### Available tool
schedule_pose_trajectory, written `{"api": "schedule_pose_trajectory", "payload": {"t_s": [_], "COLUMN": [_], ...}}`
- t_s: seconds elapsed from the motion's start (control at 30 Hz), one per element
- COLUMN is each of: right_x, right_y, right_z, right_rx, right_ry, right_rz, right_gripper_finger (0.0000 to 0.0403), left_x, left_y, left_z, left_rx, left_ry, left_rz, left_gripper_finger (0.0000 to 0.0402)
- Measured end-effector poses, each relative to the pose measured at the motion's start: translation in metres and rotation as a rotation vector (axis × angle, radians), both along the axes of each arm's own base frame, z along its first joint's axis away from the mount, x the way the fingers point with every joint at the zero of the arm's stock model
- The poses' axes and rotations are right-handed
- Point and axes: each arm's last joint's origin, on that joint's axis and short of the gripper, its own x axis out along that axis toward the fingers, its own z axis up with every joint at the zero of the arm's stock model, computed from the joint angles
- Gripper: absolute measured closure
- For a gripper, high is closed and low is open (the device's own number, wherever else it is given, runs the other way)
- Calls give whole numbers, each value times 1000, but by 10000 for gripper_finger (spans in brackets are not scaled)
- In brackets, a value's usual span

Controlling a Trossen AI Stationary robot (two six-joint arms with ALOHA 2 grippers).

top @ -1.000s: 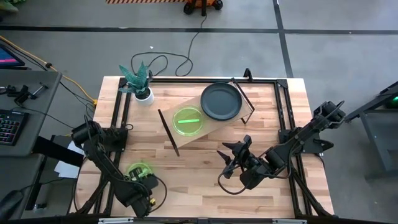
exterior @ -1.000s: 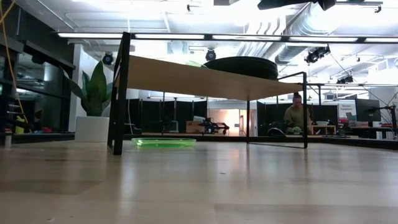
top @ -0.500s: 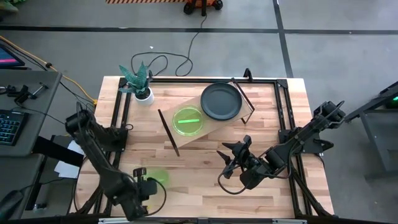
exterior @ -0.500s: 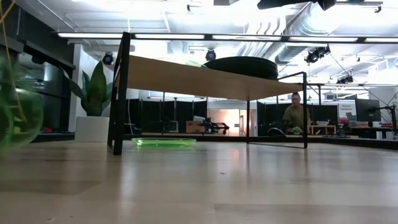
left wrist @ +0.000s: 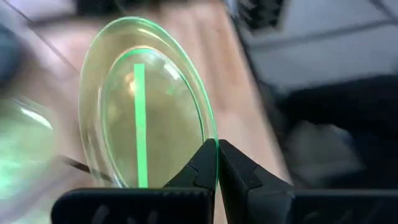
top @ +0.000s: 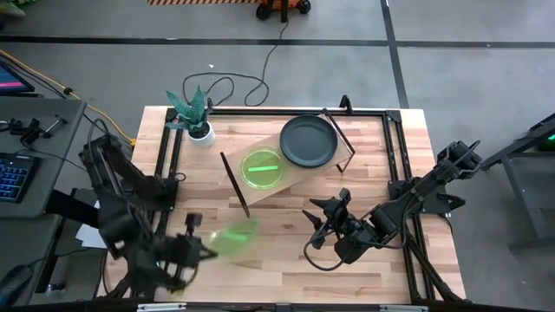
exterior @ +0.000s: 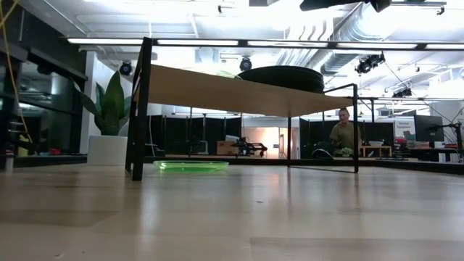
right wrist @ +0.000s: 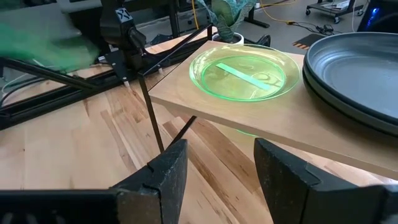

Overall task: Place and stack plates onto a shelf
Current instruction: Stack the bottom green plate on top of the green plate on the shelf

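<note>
Item, nearest: my left fingers (left wrist: 217,163), pressed tight on the rim of a translucent green plate (left wrist: 146,106), which stands on edge between them. Seen from above, this held plate shows only as a green blur (top: 232,237) over the front left part of the surface (top: 277,260).

Item: my right fingers (right wrist: 216,171), partly open, holding nothing. They hover well above the surface at front right, pointed toward the shelf (right wrist: 292,127).

Item: the shelf, a light wood board on thin black rod legs, set slantwise across the middle of the surface. On its top lie a second green plate (top: 262,168) at the left and a dark grey plate (top: 307,140) at the right, just beside each other. From table height, a green shape (exterior: 191,165) shows low beneath the board; I cannot tell whether it is a further plate.

Item, farthest: a white pot with a green plant (top: 196,115) at the rear left corner. A person (exterior: 343,133) shows in the room beyond.
</note>
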Motion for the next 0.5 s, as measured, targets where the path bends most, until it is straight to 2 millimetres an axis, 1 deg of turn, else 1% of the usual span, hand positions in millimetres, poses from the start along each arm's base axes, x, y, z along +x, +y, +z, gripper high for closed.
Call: {"api": "schedule_pose_trajectory", "payload": {"t_s": [0.1, 0.2, 0.33, 0.43, 0.5], "right_x": [0, 0, 0, 0, 0], "right_y": [0, 0, 0, 0, 0], "right_z": [0, 0, 0, 0, 0], "right_rx": [0, -1, -1, -2, -5], "right_ry": [0, 0, 0, 1, 4], "right_rz": [0, 0, 0, 0, 0], "right_gripper_finger": [233, 233, 233, 233, 233], "left_x": [5, 20, 54, 75, 86], "left_y": [18, 41, 72, 92, 105], "left_z": [14, 19, 13, 3, -3], "left_rx": [149, 233, 294, 408, 479], "left_ry": [-114, -113, -14, 57, 96], "left_rz": [35, 64, 69, 63, 64], "left_gripper_finger": [401, 401, 401, 401, 401]}}
